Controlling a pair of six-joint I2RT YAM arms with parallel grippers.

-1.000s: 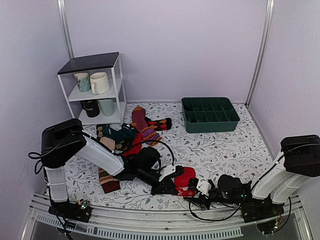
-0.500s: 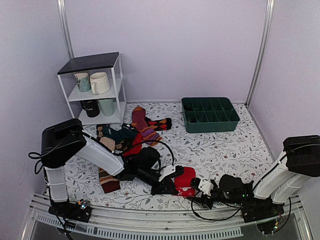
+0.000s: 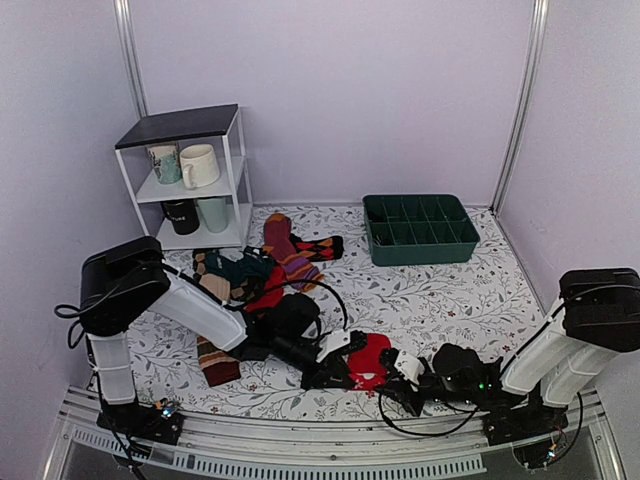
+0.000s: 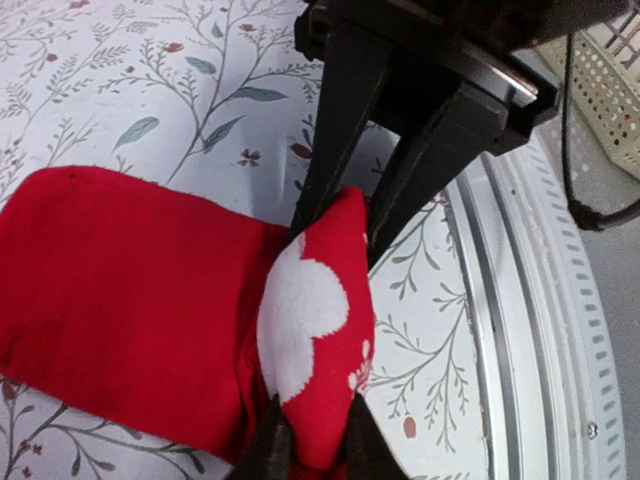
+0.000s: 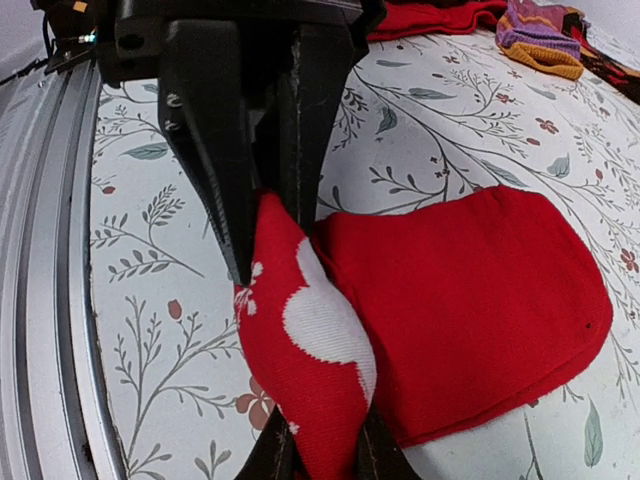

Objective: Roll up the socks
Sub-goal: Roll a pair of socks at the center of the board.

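Up front, socks [image 4: 150, 280] in left pincer [image 4: 312, 442], right pincer [image 5: 320, 452]

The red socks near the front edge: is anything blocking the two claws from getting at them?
Nothing visible stands in the way. The left gripper is starting to let go of, and the right gripper is shut on, the same raised fold of the red socks, from opposite sides. The other socks lie farther back, apart from them.

Red socks [image 4: 150, 290] with white motifs, white table cover [image 4: 150, 80] with leafy print
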